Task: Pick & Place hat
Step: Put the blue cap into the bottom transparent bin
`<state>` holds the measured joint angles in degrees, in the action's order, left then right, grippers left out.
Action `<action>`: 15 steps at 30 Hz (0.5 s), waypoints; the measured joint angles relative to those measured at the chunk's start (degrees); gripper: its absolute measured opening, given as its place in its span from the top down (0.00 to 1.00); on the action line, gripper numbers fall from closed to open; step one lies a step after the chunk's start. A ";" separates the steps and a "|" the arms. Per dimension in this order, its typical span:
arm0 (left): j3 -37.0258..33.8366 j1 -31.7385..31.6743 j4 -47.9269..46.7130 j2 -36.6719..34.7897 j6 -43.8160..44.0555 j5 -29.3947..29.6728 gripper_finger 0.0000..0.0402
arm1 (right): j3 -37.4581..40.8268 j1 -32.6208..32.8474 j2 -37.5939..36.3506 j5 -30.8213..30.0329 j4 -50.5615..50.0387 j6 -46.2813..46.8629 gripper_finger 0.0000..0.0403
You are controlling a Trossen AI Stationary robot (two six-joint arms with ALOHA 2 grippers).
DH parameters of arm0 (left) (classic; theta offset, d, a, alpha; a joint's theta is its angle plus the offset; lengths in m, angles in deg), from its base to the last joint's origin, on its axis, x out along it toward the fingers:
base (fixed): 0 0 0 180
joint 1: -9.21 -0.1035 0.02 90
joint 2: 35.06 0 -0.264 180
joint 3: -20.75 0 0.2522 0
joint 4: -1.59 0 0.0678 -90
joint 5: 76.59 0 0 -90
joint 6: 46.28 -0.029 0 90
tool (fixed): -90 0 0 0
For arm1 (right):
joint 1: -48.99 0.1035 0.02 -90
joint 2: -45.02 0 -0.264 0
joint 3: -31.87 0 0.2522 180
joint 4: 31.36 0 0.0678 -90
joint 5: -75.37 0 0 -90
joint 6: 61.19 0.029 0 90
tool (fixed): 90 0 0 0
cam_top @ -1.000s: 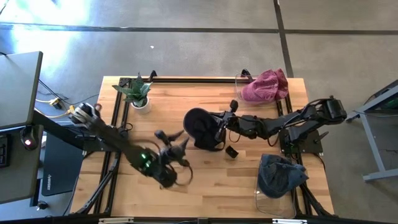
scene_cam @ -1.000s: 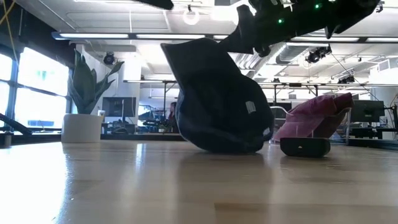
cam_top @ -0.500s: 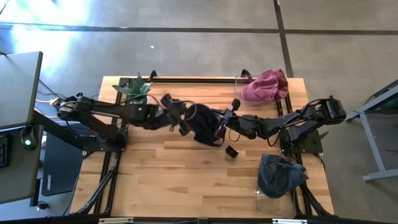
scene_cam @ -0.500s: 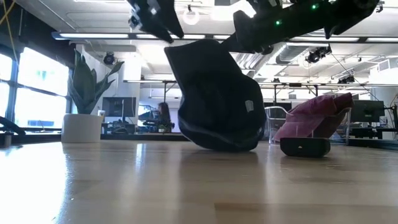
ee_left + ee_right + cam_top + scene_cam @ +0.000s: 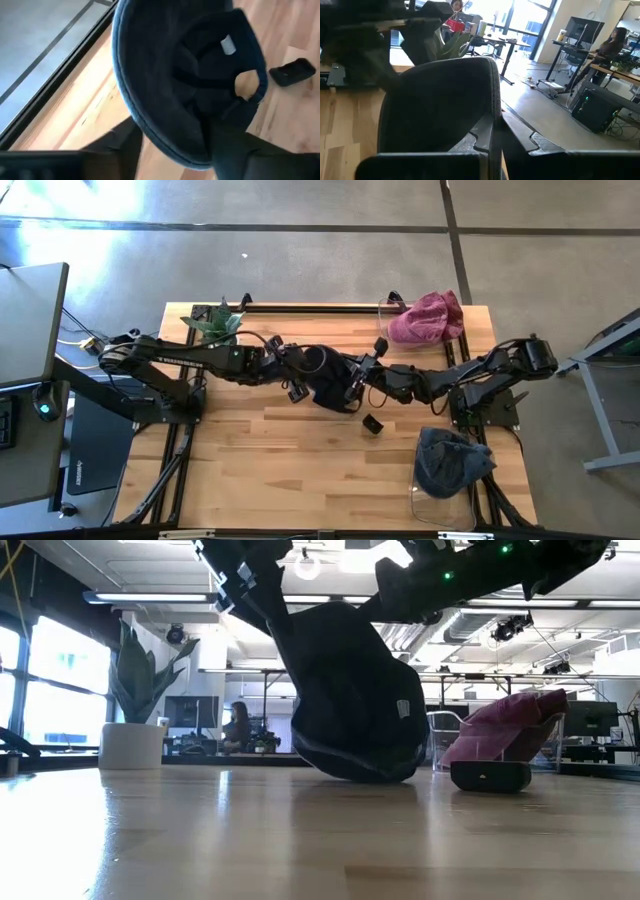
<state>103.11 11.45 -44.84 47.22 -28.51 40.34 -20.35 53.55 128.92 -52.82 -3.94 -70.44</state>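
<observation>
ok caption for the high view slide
Both end effectors, left and right, meet at the dark hat mid-table.
</observation>
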 joint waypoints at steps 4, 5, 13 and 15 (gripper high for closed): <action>0.00 0.00 -0.16 0.00 -0.27 1.59 0.75 | 0.00 0.01 -0.01 0.27 -0.40 -0.04 0.96; 0.00 -0.04 -0.16 0.00 -0.41 2.42 0.81 | 0.00 0.02 -0.03 0.41 -0.59 -0.21 0.96; 0.07 0.07 1.59 -0.02 0.60 6.46 0.95 | -0.94 2.02 -3.99 -5.67 -9.23 -9.59 0.75; 0.13 0.09 2.75 -0.02 0.65 6.24 0.96 | -1.37 3.71 -6.05 -7.98 -13.21 -11.13 0.66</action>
<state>103.24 11.53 -42.09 47.20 -27.86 46.58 -21.72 57.26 122.87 -60.80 -17.15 -81.57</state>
